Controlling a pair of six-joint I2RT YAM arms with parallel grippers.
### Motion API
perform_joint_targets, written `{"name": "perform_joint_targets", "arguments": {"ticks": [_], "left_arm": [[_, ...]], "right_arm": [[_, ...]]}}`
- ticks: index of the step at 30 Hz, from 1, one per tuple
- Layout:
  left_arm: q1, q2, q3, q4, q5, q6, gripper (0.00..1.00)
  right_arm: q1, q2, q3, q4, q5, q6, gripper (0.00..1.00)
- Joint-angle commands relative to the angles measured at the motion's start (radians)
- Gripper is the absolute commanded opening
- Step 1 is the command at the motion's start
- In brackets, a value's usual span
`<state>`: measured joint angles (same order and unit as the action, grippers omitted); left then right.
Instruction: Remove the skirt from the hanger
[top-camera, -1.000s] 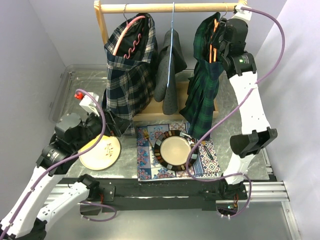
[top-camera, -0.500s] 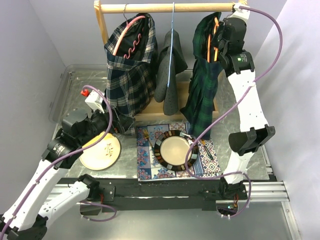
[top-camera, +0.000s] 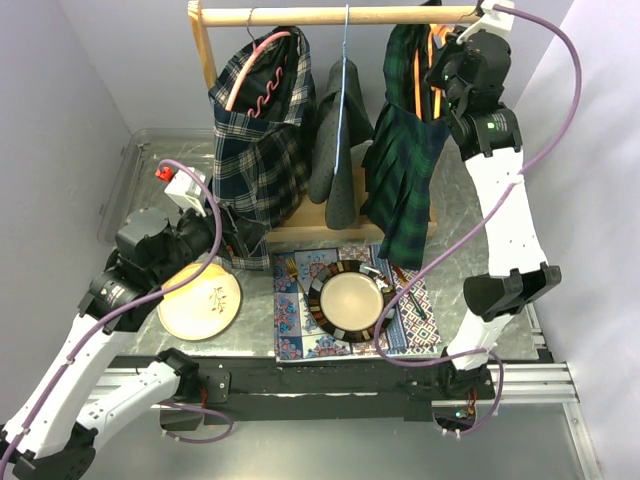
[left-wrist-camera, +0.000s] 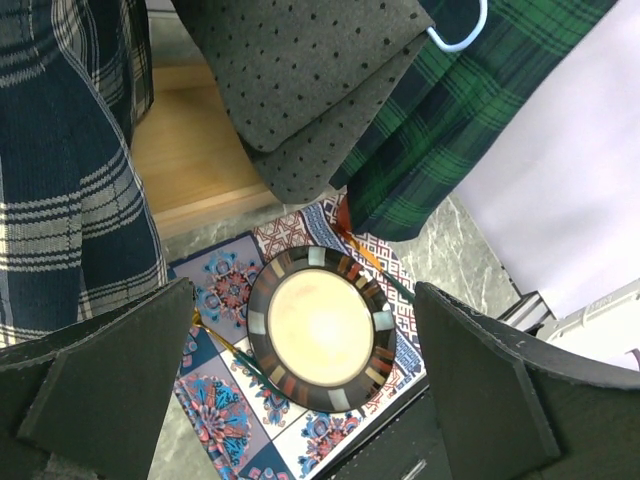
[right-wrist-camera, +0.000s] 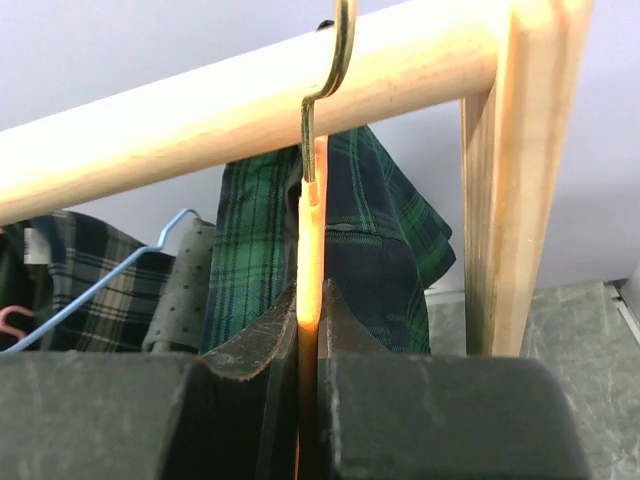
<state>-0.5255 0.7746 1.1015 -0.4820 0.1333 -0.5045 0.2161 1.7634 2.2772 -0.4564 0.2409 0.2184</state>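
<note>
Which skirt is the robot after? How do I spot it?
Find the wooden rail across the top; three garments hang there. Go to its right end. It's the green plaid skirt on the orange hanger, not the blue plaid skirt or grey garment.

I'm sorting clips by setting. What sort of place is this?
Probably a robotics lab cell staged like a home: a wooden rail of hung skirts, a plate on a patterned placemat, and two arms bolted to a tabletop enclosed by plain walls.
</note>
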Motion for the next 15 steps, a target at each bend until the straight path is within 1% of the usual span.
{"name": "perform_joint_targets", "arguments": {"ticks": [1,6,9,10,13,15], "left_arm": [[-0.001,0.015,0.054,0.020,0.002,0.030,0.97],[-0.002,0.038,0.113,0.011,-0.018,0.046,0.97],[-0.002,0.049,0.142,0.026,-0.009,0.050,0.97],[-0.002,0.054,0.153,0.026,-0.009,0.050,0.97],[-0.002,0.080,0.210,0.000,-0.018,0.053,0.97],[-0.002,0.100,0.256,-0.030,-0.044,0.061,0.97]], "right_arm": [[-0.003,-0.128,0.019,0.133,-0.035,0.006,0.00],[-0.003,-0.174,0.010,0.042,-0.046,0.035,0.00],[-0.003,-0.217,-0.007,-0.037,-0.075,0.088,0.00],[-0.003,-0.234,-0.016,-0.088,-0.083,0.107,0.00],[-0.003,-0.321,-0.088,-0.161,-0.127,0.208,0.00],[-0.001,-0.405,-0.183,-0.191,-0.167,0.245,0.00]]}}
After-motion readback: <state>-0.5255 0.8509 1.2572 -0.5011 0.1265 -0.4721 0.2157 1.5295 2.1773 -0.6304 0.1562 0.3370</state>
